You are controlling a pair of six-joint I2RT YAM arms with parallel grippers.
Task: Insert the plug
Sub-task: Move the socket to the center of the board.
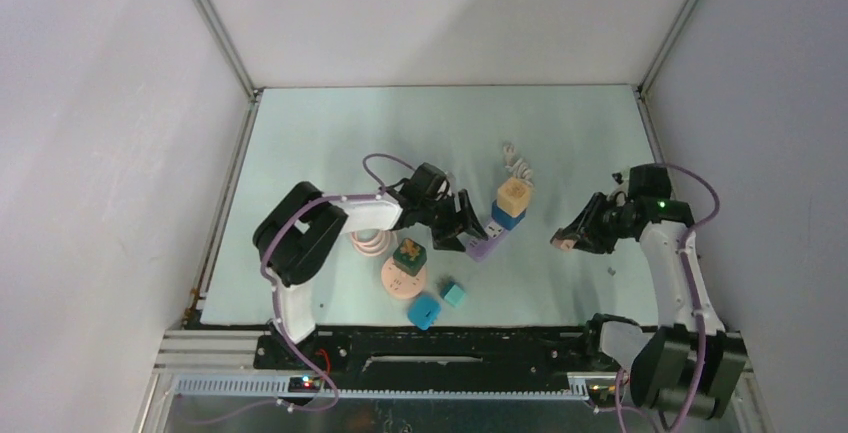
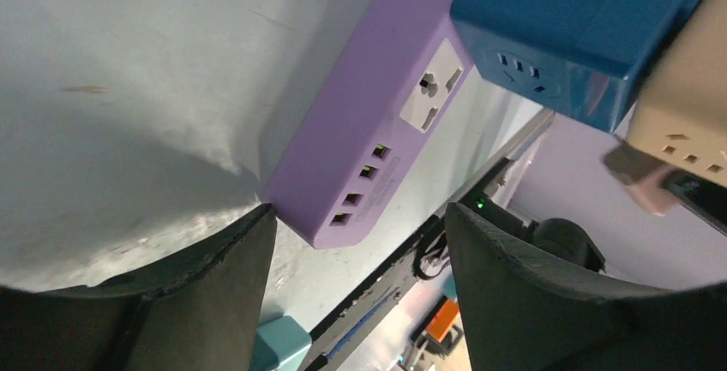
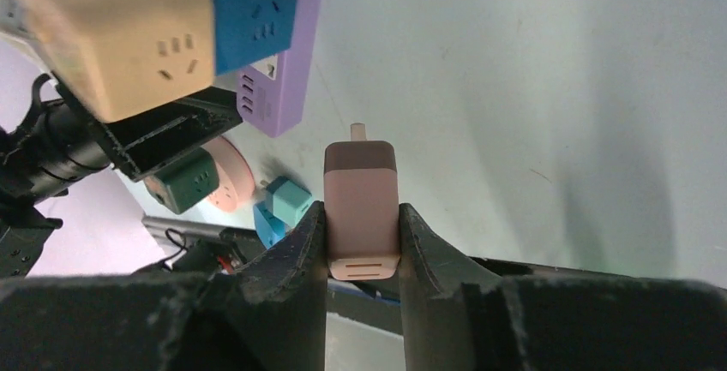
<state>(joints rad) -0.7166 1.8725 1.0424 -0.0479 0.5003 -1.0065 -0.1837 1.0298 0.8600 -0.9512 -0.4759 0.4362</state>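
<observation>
The plug (image 3: 362, 200) is a pink block with a metal prong pointing forward, and my right gripper (image 3: 362, 227) is shut on its sides, holding it above the table. From above, that gripper (image 1: 568, 241) hovers right of a purple power strip (image 1: 487, 246). A blue socket cube (image 1: 507, 216) sits on the strip with a beige cube (image 1: 514, 195) on top. My left gripper (image 2: 360, 242) is open, its fingers flanking the strip's (image 2: 377, 131) near end; the left finger touches its corner. The strip's side shows a white socket and several USB ports.
A green socket cube (image 1: 408, 256) rests on a pink round base (image 1: 398, 280) near the left arm. A teal cube (image 1: 454, 294) and a blue cube (image 1: 424, 310) lie by the front edge. A white cable (image 1: 517, 163) lies behind the stacked cubes. White walls enclose the table.
</observation>
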